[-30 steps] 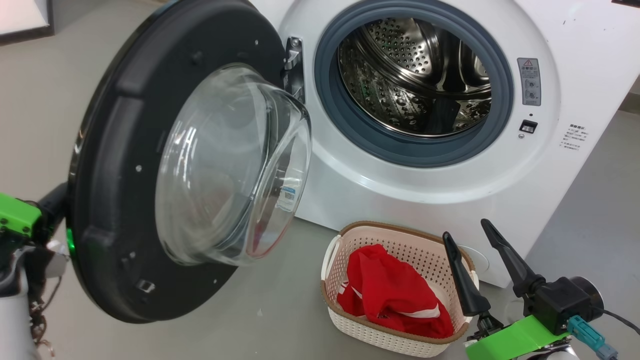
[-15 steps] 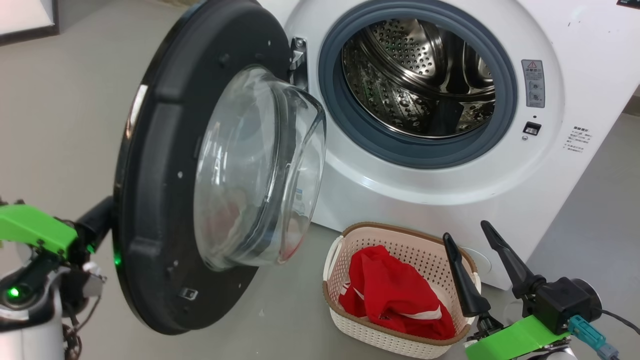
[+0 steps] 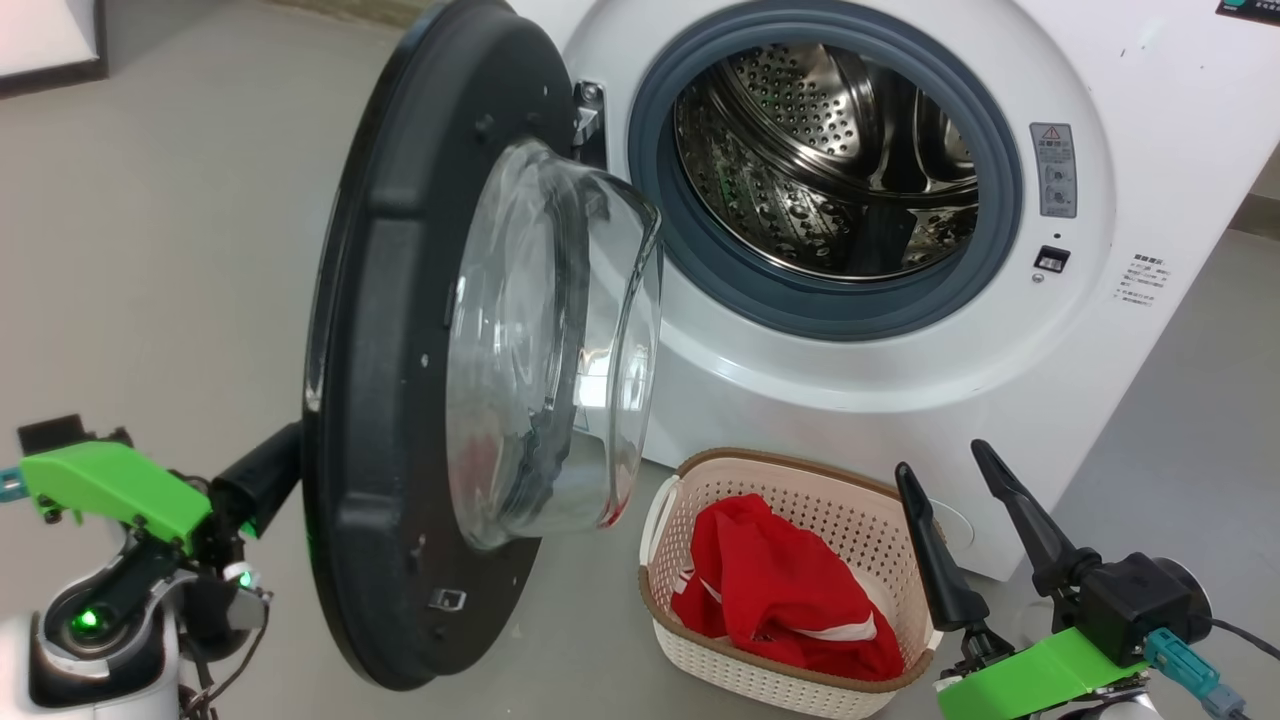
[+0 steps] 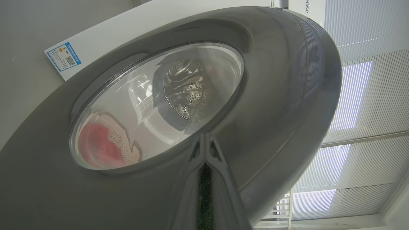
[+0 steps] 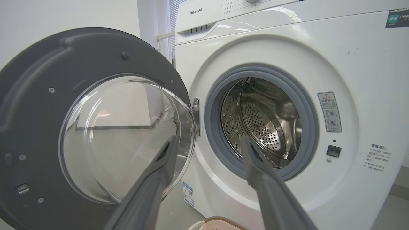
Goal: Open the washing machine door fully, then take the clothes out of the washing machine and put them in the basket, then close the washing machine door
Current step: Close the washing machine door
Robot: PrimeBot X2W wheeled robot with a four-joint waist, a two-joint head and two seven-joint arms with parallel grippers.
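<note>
swung further toward the washing machine [image 3: 1150,100], the washing machine door [image 3: 400,350] stands half shut; the left end effector [image 4: 206,143], fingers together, touches its outer face. the right end effector [image 3: 940,457] hangs, fingers apart, beside the basket [image 3: 800,470] on the floor, clothes [image 3: 790,600] inside.

We see a laundry corner in a plain, sparsely furnished room; whether it is a home or a test space we cannot tell. A white front-loading washing machine [image 3: 1150,120] stands on a bare grey floor [image 3: 150,250]. A basket [image 3: 830,510] of red clothes [image 3: 780,590] sits before it. Pale blinds [image 4: 367,95] cover a window near a blank white wall [image 5: 64,16].
</note>
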